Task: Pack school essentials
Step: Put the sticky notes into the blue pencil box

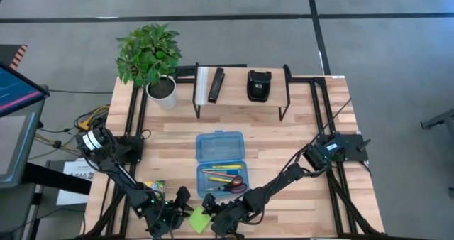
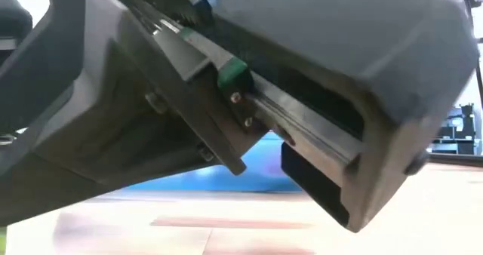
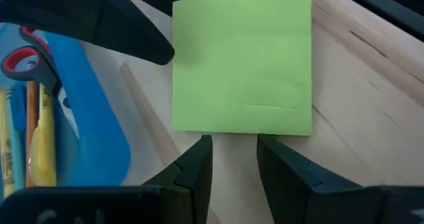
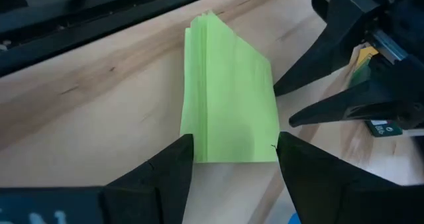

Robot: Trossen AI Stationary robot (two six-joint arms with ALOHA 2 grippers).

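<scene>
Jaws on both arms stand apart, neither holding anything yet. Right gripper point(image 4: 235, 159) straddles one end of the lime sticky-note pad point(image 4: 228, 101), a finger point(image 4: 165, 168) at each side edge, so the pad sits at the mouth of the gap. Left gripper point(image 3: 233, 159) is open more narrowly, its fingertips point(image 3: 199, 154) just short of the pad's point(image 3: 242, 61) adjacent edge and not around it.

Pad lies flat on the table point(image 1: 312, 140), at the front edge, between the two grippers and just in front of the blue case point(image 1: 220, 165).

Risks, my judgement:
- Both grippers crowd one small pad. If both advance, I expect finger-to-finger contact.
- Pad is a loose stack of sheets. A squeeze across its sides could fan or buckle it, or lift only the top leaves.
- A push from the left fingertips could slide the pad out of the right gripper's grasp.
- Case is close by. A low carry could clip its wall and jolt the contents.

Count, high view:
- sticky-note pads: 1
- blue cases: 1, open, lid laid back
- scissors point(image 1: 236, 184), red-handled: 1, in the case
- pencils or pens in the case: several, exact number I cannot tell
- crayon box point(image 1: 154, 188): 1, on the table by the left arm
- eraser: not seen
- potted plant point(image 1: 150, 55): 1
- dark items on the rear shelf point(image 1: 241, 98): 2
</scene>
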